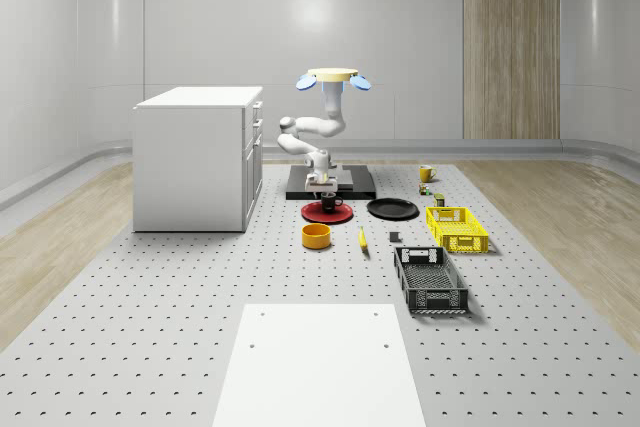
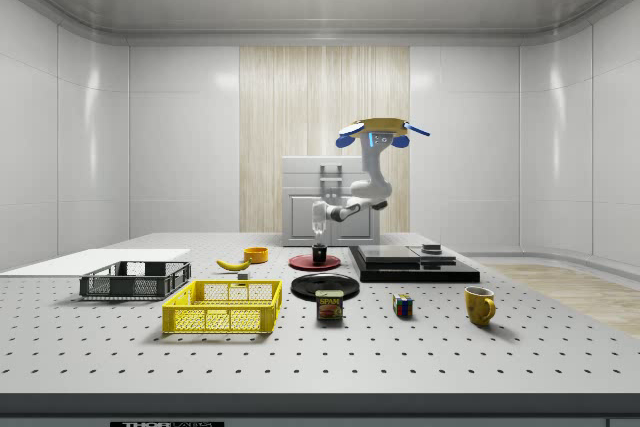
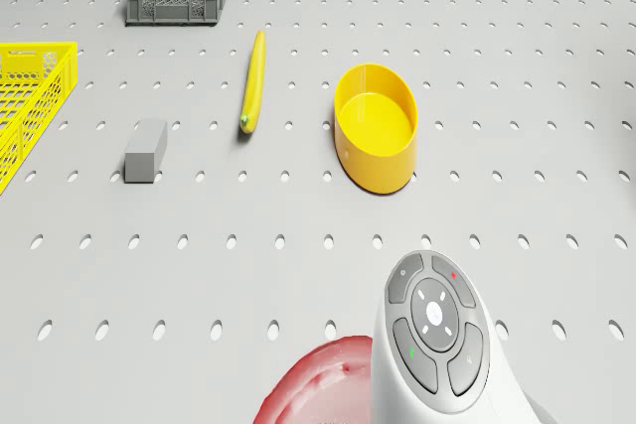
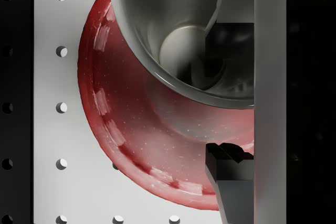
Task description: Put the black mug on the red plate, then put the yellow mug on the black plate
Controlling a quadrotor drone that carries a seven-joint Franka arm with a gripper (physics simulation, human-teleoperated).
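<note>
Two crates lie nearest in the whole-scene view, the black crate (image 1: 430, 282) and behind it the yellow crate (image 1: 457, 229), both on the perforated table (image 1: 150, 297). Next come the yellow bowl (image 1: 317, 236) and the banana (image 1: 362, 238). Just beyond them is the red plate (image 1: 312, 213), with the black mug (image 1: 330, 202) upright on it or a hair above it; contact is too fine to judge. The pincer (image 1: 322, 183) hangs right over the mug's mouth, and I cannot tell whether it is clenched on the rim or released. The black plate (image 1: 392, 209) lies just beside the red one and is bare. Farther back, the drone (image 1: 332, 77) hovers over a dark platform (image 1: 350, 192), and the yellow mug (image 1: 426, 174) stands well apart, toward the far right.

The likely risks: letting go before the mug is seated could tip it. Any hover drift while the pincer is this close could also drag the mug off the plate or knock it over on the way up.
</note>
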